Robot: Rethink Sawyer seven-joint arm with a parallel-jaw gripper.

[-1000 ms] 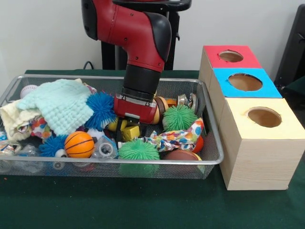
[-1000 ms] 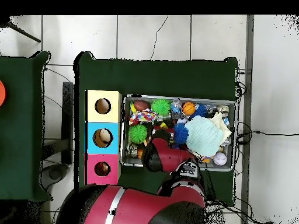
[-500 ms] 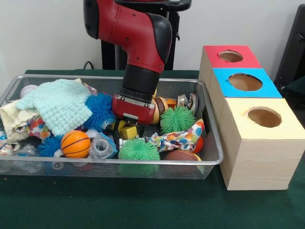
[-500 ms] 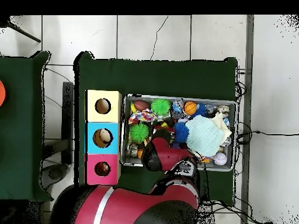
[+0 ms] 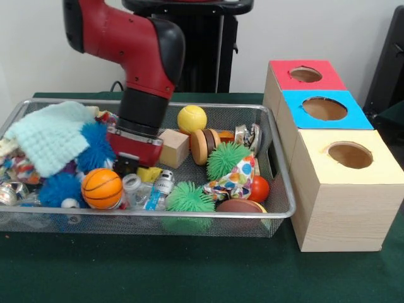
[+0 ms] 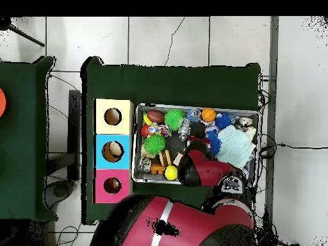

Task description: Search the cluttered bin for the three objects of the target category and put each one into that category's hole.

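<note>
front view: i read the claw (image 5: pixel 128 165) low inside the wide shallow silver wire-mesh bin (image 5: pixel 278 211), on the picture's left half, with the red and black arm (image 5: pixel 136 60) coming down onto it from above. only a black stub shows under the red wrist housing, so i cannot tell whether the claw is spread or closed, nor whether it holds anything.

the bin stands on the green tabletop (image 5: pixel 189 271), just beside the row of three wooden boxes with red, blue and yellow holed tops (image 5: pixel 325 108).

the target category is not stated, so i judge the search step as under way. balls are one plausible set: the orange basketball-pattern ball (image 5: pixel 103 188) lies just in front of the claw and slightly to picture left, nearly touching it; the smooth yellow ball (image 5: pixel 192 118) lies behind it, to picture right, near the far rim; the small red ball (image 5: pixel 258 189) lies well apart at the bin's right end, nearest the boxes.

overhead view: the arm covers the claw. the pale mint knitted cloth (image 6: pixel 234 145) lies beside it.

nearest candidate for the coming move: the orange ball, which has no long axis to align with.
</note>
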